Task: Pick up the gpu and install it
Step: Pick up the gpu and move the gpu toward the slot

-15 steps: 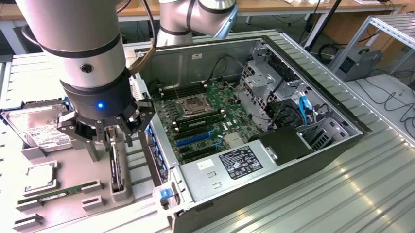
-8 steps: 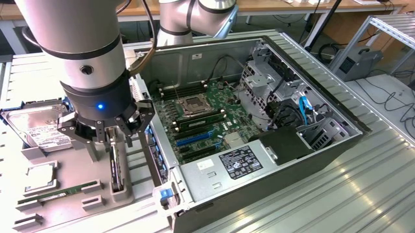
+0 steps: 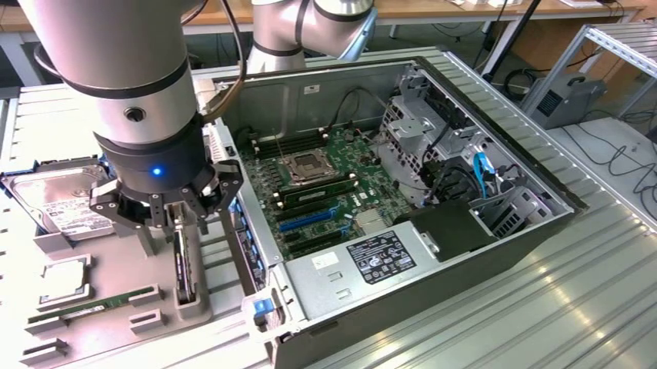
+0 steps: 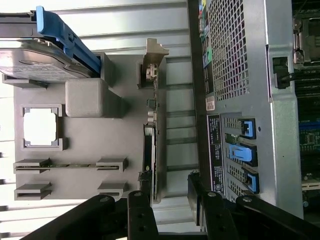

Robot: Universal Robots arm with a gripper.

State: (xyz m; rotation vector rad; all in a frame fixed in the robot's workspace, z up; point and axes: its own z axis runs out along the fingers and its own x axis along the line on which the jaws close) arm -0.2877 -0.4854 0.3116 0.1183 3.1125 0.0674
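Note:
The gpu [image 3: 183, 265] is a thin dark card standing on edge in a slot of the grey holder tray [image 3: 103, 342], at the exterior view's left beside the open computer case [image 3: 534, 231]. My gripper [image 3: 177, 223] hangs right over the card's upper end, open, with a black finger on each side of it. In the wrist view the gpu [image 4: 151, 145] runs along the tray [image 4: 100, 140] toward my gripper [image 4: 170, 212]. The card's near end lies close to one finger [image 4: 140, 215], and I cannot tell whether they touch. The motherboard [image 3: 318, 188] with its blue expansion slots [image 3: 308, 221] lies exposed inside the case.
On the tray lie a silver hard drive [image 3: 57, 204], a square processor [image 3: 61, 280] and a slim RAM stick [image 3: 88, 307]. The case's rear panel [image 4: 235, 50] with blue latches [image 4: 240, 152] stands close beside the gpu's slot. A ribbed metal table [image 3: 534, 323] carries everything.

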